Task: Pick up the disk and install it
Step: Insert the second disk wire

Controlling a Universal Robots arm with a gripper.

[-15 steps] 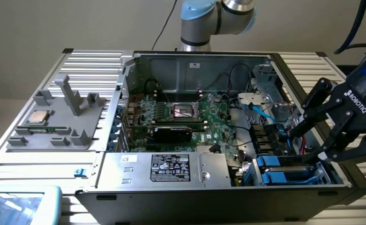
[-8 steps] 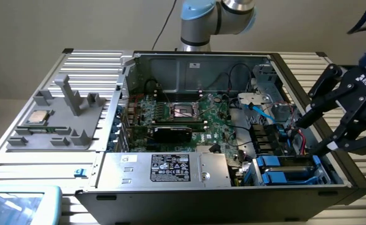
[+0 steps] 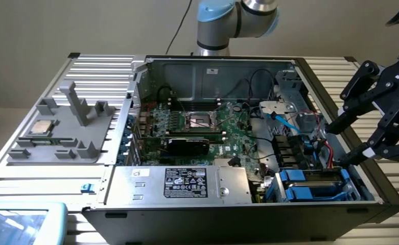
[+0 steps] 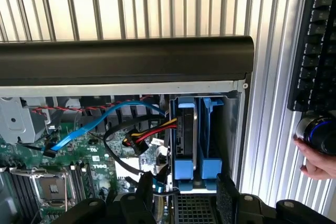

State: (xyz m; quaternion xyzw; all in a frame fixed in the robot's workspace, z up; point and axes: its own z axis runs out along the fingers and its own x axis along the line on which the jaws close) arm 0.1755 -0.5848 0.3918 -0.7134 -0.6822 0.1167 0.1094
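Gripper (image 3: pixel 343 143) jaws apart, empty, exterior view's right. My wrist view adds: disk (image 4: pixel 186 129) standing in bay (image 4: pixel 212 129), hand (image 4: pixel 318 162) outside case (image 4: pixel 126 60).

Disk (image 4: pixel 186 129): grey metal in blue carrier, standing on edge, seated in a bay slot, close under the claw (image 3: pixel 342 144), not touching it.

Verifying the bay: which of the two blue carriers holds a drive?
The blue carrier on the motherboard side: a dark hard drive sits in it. The other carrier looks empty.
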